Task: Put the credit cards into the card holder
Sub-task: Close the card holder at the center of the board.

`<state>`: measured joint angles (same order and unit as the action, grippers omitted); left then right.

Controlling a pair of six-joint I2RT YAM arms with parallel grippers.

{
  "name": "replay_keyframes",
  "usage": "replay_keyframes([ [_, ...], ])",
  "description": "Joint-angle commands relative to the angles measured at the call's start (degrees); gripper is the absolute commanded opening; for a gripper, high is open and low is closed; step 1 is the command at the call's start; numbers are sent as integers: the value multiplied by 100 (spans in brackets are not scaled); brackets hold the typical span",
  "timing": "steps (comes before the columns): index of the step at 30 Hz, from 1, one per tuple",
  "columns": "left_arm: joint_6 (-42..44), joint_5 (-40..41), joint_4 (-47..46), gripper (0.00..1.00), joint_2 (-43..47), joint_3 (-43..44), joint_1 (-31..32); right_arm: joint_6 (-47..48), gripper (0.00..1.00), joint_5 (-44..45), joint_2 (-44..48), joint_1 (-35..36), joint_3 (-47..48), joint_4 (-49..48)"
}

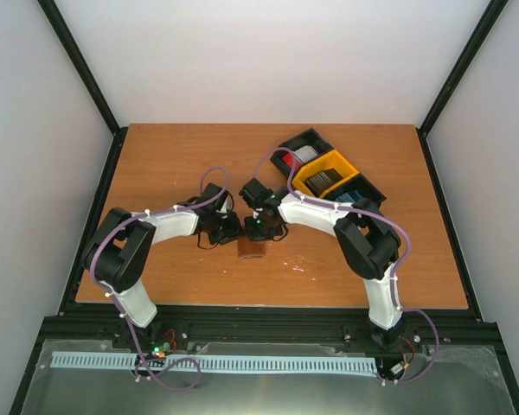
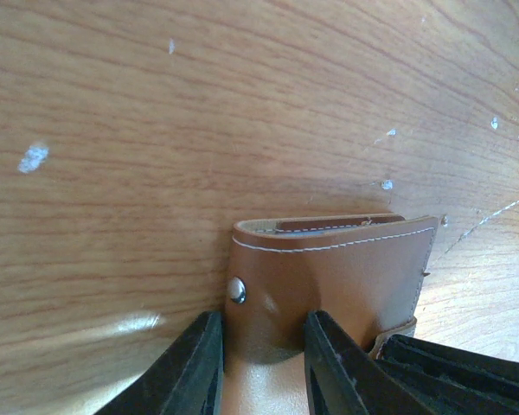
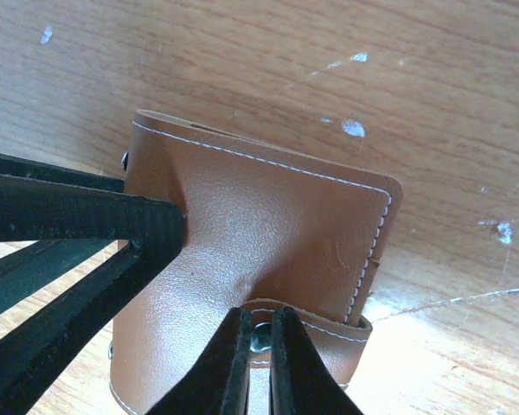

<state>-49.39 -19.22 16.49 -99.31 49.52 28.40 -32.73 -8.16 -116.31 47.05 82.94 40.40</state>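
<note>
Two sets of jaws close on one thing: the card holder (image 1: 253, 248), a small brown leather bifold at the middle of the tabletop (image 1: 173, 164), between your two wrists. Your left jaws clamp it, one black finger on each side of a smooth leather flap, just beside a round metal snap stud (image 2: 235, 290). Your right jaws are pressed almost together, pinching the thin tab clasp (image 3: 329, 324) at the holder's edge. White stitching runs along the leather's borders, and the hide puckers into soft creases where your left jaws squeeze it. A pale lining shows in the top fold.

You have a wood-grain tabletop under it, flecked with white specks and fine scratches.

Well apart, at the far right, sits the three-compartment tray (image 1: 287, 143), black with a yellow middle bin. The credit cards (image 1: 324, 179) lie in it as flat rectangular stacks: red and white (image 1: 304, 154) farthest, dark grey in the yellow bin, blue (image 1: 350, 197) nearest. Any print on them is too small to read.
</note>
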Motion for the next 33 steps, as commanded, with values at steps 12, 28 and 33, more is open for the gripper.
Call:
replay_keyframes([
  [12, 65, 290, 779, 28, -647, -433, 155, -248, 3, -395, -611, 110, -1056, -1351],
  [28, 16, 438, 788, 28, -406, -495, 157, -455, 20, 127, 347, -42, -385, -381],
  [33, -23, 427, 726, 28, -412, -543, 157, -443, 13, 285, 452, -55, -374, -307],
])
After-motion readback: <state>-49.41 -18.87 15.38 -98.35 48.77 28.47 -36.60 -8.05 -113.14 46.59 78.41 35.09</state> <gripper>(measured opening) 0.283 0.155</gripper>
